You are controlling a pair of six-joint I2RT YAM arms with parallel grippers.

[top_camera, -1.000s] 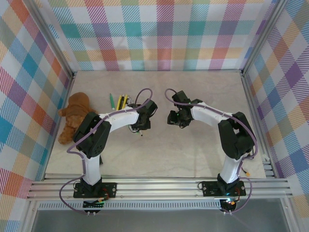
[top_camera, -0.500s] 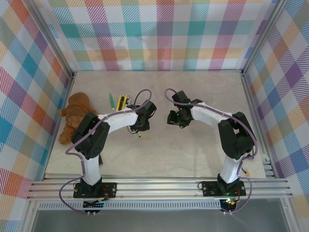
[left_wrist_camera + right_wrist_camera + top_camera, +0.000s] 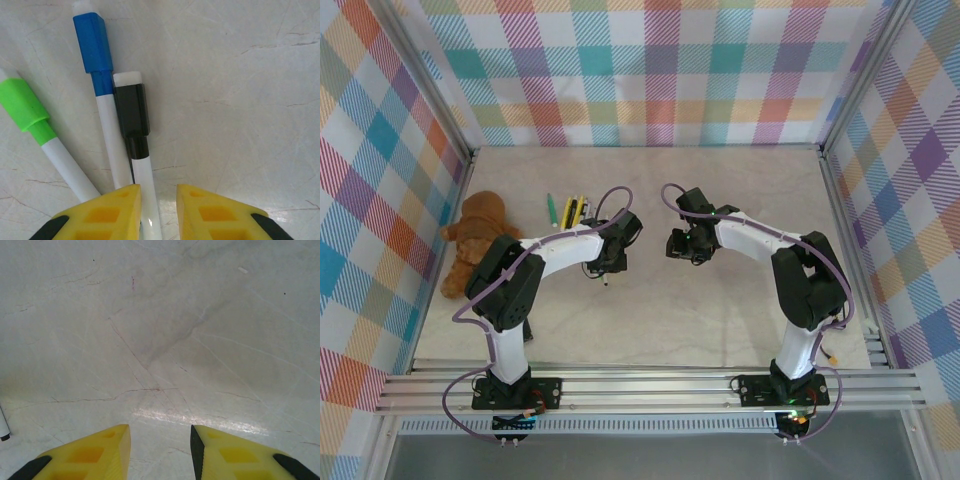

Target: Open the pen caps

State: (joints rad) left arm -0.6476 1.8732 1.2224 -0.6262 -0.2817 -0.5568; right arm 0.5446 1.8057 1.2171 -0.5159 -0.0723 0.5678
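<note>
Left gripper (image 3: pixel 158 191) sits slightly apart astride the black-capped pen (image 3: pixel 134 117); right gripper (image 3: pixel 160 432) parted above the table (image 3: pixel 170 315)

Before my right hand (image 3: pixel 157 450) the tabletop (image 3: pixel 200 315) lies open, save a pen tip (image 3: pixel 3 430) at lower left. My left hand (image 3: pixel 158 210) straddles the black-capped pen (image 3: pixel 135 130); the blue pen (image 3: pixel 97 60) and green pen (image 3: pixel 30 112) crowd the upper left, right half free.

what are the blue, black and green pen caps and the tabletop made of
The blue cap, black cap and green cap look like moulded plastic: opaque, smooth, slightly satin, with crisp edges. The tabletop looks like marble or a marble-print laminate: pale, thinly veined, glossy enough to show glare. Which of the two, the pictures cannot settle.
</note>
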